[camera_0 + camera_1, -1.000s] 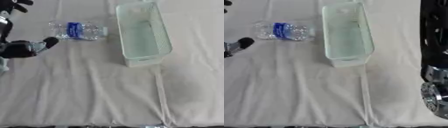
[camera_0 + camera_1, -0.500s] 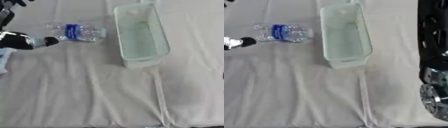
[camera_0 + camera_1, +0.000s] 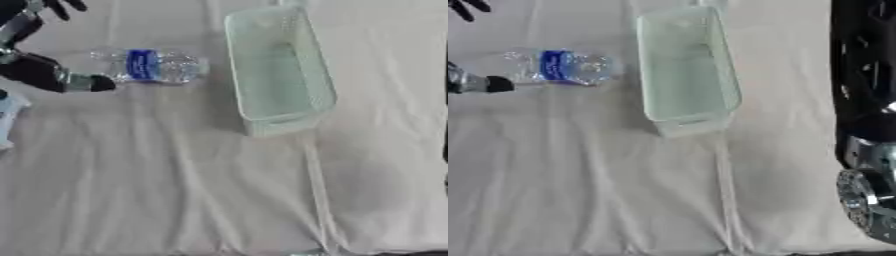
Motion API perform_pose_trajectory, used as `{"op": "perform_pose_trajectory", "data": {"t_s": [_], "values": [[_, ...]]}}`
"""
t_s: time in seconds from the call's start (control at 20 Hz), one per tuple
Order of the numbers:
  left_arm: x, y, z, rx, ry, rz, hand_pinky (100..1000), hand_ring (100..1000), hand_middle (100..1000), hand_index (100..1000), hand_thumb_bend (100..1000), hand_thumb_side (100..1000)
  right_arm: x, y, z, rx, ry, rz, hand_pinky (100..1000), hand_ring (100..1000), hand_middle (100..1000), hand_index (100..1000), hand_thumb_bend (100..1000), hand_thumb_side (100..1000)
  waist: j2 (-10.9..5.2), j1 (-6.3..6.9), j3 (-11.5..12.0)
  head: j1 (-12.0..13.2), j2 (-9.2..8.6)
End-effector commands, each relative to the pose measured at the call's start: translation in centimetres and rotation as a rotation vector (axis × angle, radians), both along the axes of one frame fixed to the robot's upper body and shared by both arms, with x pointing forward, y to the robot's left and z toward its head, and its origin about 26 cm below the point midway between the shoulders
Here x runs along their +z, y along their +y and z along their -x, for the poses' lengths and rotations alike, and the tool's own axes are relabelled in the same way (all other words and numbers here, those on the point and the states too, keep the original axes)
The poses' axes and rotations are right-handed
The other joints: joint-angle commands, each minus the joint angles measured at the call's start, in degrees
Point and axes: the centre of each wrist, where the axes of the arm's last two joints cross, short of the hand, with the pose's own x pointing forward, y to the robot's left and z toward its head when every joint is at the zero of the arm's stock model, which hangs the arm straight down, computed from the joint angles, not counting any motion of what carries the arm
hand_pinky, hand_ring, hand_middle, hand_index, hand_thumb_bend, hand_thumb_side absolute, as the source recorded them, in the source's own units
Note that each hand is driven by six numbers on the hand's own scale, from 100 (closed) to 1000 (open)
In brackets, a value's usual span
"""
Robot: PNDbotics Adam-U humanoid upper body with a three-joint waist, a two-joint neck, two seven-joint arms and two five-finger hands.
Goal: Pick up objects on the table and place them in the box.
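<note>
A clear plastic water bottle with a blue label lies on its side on the white cloth, left of the box. The box is a pale green, see-through basket, long and narrow, with nothing in it. My left hand comes in at the upper left, open. Its thumb tip shows just below the bottle's left end and its black fingers spread above it. The bottle lies lower than the hand, and I see no contact. My right arm shows, at the right edge.
A white cloth with folds covers the table. A raised crease runs from the basket's near end toward the front edge. A pale blue-white thing shows at the left edge. A silver arm joint sits at the lower right.
My left hand has moved a little farther from me, still higher than the bottle, with the thumb now beside its left end in view. Bottle and basket have not moved.
</note>
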Motion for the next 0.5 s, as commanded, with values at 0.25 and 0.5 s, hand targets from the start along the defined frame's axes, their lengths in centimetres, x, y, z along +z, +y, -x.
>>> {"op": "perform_pose_trajectory", "data": {"t_s": [0.25, 0.5], "values": [[0.5, -0.4, -1.2, -0.034, 0.015, -0.012, 533, 693, 1000, 929, 740, 640, 1.0, 0.0, 0.6, 0.014, -0.034, 0.0, 704, 794, 843, 861, 100, 1000, -0.79, -0.3, -0.72, 1.1, -0.79], [0.2, -1.6, -2.5, -0.044, 0.017, -0.028, 527, 688, 1000, 918, 740, 650, 1.1, 0.0, 0.6, 0.02, -0.036, -0.005, 703, 793, 842, 860, 100, 1000, -0.79, -0.85, -0.79, 1.46, -0.8]]}}
